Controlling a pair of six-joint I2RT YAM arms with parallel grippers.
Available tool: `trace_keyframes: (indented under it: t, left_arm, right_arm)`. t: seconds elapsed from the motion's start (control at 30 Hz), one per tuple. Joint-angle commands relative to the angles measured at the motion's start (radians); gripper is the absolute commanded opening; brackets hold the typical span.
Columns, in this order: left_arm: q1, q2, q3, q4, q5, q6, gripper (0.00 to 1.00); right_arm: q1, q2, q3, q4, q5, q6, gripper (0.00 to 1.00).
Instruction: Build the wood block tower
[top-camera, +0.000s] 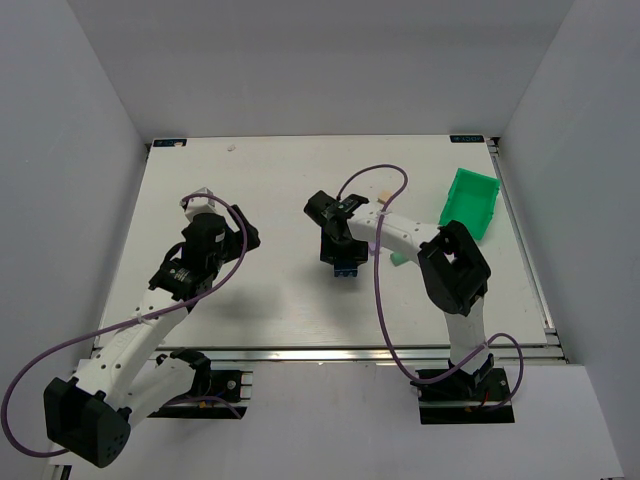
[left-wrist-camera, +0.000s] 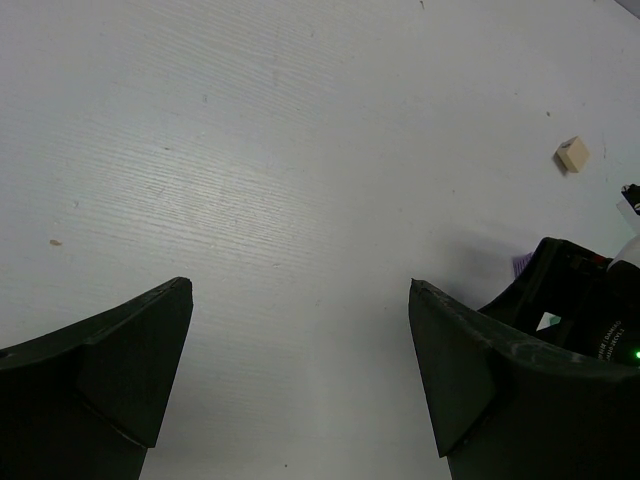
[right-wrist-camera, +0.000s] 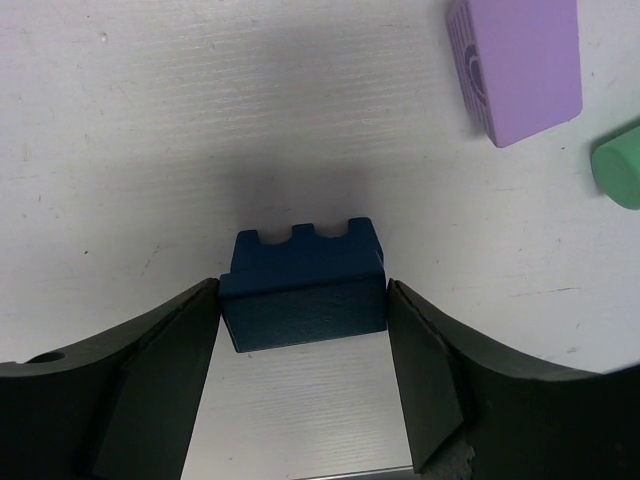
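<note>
Right wrist view gives you the clearest read: the right gripper (right-wrist-camera: 303, 312) is closed onto the dark blue block (right-wrist-camera: 303, 285), with one finger pressed against each of its short sides. The block's far edge has two small notches cut into it. You cannot tell from here whether it rests on the bench (right-wrist-camera: 150, 120) or hangs just above it. Beyond it to the right lies the lilac purple block (right-wrist-camera: 518, 65), well apart from the gripper. Just beside that one, cut by the frame's edge, is a mint green piece (right-wrist-camera: 618, 165). From the top external view you see this gripper near the middle of the bench, with the bright green bin (top-camera: 470, 200) off to its right near the far corner. Your left gripper (left-wrist-camera: 300, 300) is spread wide, with only bare bench between its fingers. In its wrist view a small cream block (left-wrist-camera: 572, 153) sits alone toward the upper right, apart from the other pieces.
</note>
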Motion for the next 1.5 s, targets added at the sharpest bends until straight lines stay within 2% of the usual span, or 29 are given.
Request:
trace_keyframes:
  t: [0.0, 0.27, 0.5, 1.0, 1.47]
  left_arm:
    - [-0.004, -0.003, -0.008, 0.017, 0.010, 0.009, 0.98]
    - [-0.004, -0.004, -0.007, 0.018, 0.008, 0.009, 0.98]
    - [-0.004, -0.001, -0.008, 0.020, 0.008, 0.009, 0.98]
    - [-0.002, 0.000, -0.008, 0.014, 0.000, 0.009, 0.98]
    - [-0.002, 0.005, -0.005, 0.014, -0.001, 0.010, 0.98]
  right_arm:
    - [0.007, -0.036, -0.010, 0.014, -0.006, -0.007, 0.72]
    - [0.007, -0.046, -0.019, -0.018, 0.026, 0.005, 0.73]
    - [0.007, -0.052, -0.024, -0.015, 0.018, -0.009, 0.78]
    - [0.009, -0.066, -0.037, 0.033, -0.043, -0.041, 0.77]
    - [0.007, -0.077, -0.039, 0.011, -0.002, -0.018, 0.77]
